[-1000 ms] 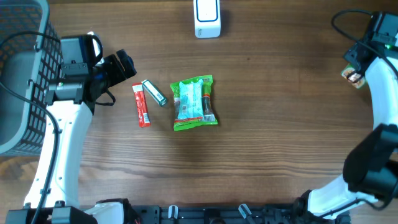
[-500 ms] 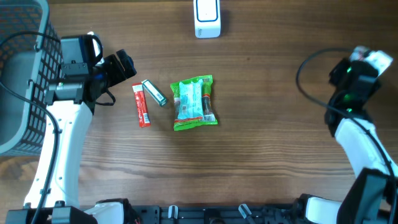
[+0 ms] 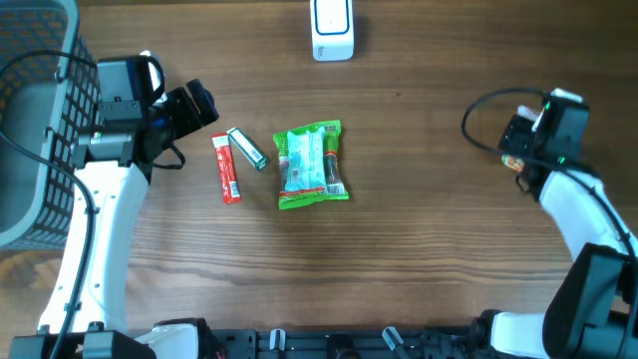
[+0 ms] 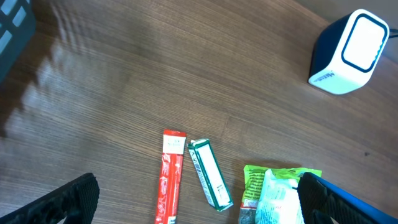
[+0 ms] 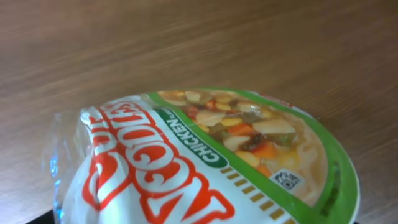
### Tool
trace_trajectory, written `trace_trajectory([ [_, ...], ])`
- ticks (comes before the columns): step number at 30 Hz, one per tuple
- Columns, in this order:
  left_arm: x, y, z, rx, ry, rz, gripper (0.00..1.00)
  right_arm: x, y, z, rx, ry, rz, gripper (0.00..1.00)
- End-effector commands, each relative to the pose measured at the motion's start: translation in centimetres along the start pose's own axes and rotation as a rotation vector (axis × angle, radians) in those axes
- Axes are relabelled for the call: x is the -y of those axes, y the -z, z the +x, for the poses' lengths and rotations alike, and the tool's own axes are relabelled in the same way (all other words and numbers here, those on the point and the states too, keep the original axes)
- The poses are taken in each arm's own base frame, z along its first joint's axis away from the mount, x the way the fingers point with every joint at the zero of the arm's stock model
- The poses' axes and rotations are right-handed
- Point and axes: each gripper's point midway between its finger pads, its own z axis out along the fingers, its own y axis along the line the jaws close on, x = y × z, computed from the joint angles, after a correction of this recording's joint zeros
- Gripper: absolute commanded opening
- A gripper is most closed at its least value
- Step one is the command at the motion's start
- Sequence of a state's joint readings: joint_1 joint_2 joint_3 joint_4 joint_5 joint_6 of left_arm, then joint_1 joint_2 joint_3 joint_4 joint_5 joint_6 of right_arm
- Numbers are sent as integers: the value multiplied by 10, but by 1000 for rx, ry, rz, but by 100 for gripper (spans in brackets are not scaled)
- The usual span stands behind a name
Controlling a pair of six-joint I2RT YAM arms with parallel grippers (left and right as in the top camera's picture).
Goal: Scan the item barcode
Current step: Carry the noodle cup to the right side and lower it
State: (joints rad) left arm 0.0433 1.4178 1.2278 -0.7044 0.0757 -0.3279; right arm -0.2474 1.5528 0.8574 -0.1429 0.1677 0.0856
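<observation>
my right gripper [image 3: 525, 150] was clamped on the cup of chicken noodles [image 5: 205, 162] — its lid filled my right wrist view, tilted, with the bare wooden table [image 5: 186, 37] beyond it. from overhead the cup sat mostly hidden under that gripper, on the table's right side, well apart from the white scanner [image 3: 332, 28] at the far edge. my left gripper [image 3: 194, 125] hung wide open, holding nothing, near the basket [image 3: 30, 150] — just beside a red stick pack [image 3: 227, 168], a small green-and-white box [image 3: 246, 148] and a green packet [image 3: 312, 165].
</observation>
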Motion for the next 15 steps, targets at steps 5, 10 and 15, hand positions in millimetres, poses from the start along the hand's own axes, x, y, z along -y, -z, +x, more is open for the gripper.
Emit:
trace_trajectory([
  [5, -2, -1, -2, 3, -3, -8, 100, -21, 13, -18, -50, 94, -126, 61],
  [10, -2, -1, -2, 3, -3, -8, 100, -31, -9, 17, -165, 201, -185, 78],
  [15, -2, -1, -2, 3, -3, -8, 100, -33, -29, 38, -231, 205, -184, 77],
])
